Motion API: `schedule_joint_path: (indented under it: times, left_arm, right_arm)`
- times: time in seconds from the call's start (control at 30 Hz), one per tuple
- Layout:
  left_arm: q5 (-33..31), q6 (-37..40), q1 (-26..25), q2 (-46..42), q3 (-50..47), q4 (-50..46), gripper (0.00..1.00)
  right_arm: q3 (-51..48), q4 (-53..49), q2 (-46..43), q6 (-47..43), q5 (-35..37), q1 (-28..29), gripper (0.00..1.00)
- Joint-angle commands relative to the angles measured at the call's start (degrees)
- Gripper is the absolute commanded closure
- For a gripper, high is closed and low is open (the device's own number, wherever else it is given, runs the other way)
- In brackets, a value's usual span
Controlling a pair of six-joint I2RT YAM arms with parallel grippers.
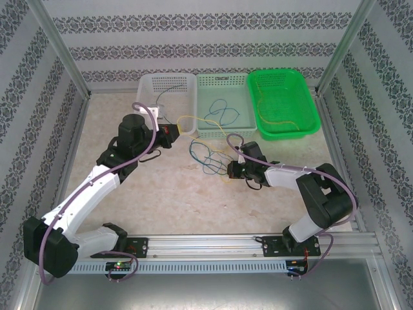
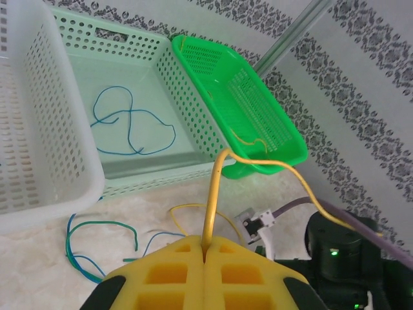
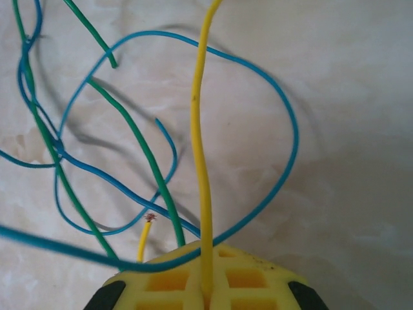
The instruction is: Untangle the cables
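A yellow cable (image 1: 205,120) spans between my two grippers. My left gripper (image 1: 170,134) is shut on one stretch of it; in the left wrist view the yellow cable (image 2: 212,197) rises from between the closed pads of the left gripper (image 2: 205,243). My right gripper (image 1: 230,169) is shut on the other stretch, and the yellow cable (image 3: 199,129) runs straight up out of the right gripper (image 3: 206,274). A bare yellow end (image 3: 146,234) lies beside it. Blue cables (image 3: 284,148) and green cables (image 3: 139,139) loop in a tangle (image 1: 208,159) on the table between the arms.
Three baskets stand at the back: a white one (image 1: 150,87) with a dark wire, a pale green one (image 1: 222,80) holding a blue cable (image 2: 132,129), and a bright green one (image 1: 311,110) holding a yellow wire (image 1: 279,120). A metal rail (image 1: 213,244) runs along the near edge.
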Motion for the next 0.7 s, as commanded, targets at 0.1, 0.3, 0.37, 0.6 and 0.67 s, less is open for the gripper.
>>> schedule_joint_path:
  times: [0.1, 0.3, 0.37, 0.6, 0.67]
  left_arm:
    - [5.8, -6.3, 2.6, -1.9, -1.2, 6.4, 0.94]
    - [9.2, -11.2, 4.6, -1.0, -4.4, 10.0, 0.94]
    - [9.4, -11.4, 4.7, -0.6, -5.1, 10.0, 0.94]
    - [8.6, -10.9, 4.6, -0.2, -7.1, 8.9, 0.95]
    - [8.2, -9.7, 4.6, -0.2, -7.1, 7.3, 0.95]
  right_arm:
    - [-2.1, 4.1, 1.8, 6.7, -0.7, -2.3, 1.00]
    - [-4.3, 11.3, 2.0, 12.3, -4.5, -4.3, 1.00]
    - [-3.1, 10.7, 2.0, 11.3, -5.9, -3.2, 1.00]
    - [-3.0, 10.0, 0.5, 12.1, -5.2, -1.0, 1.00]
    - [-4.2, 12.0, -0.3, 13.7, -6.2, -1.6, 1.00]
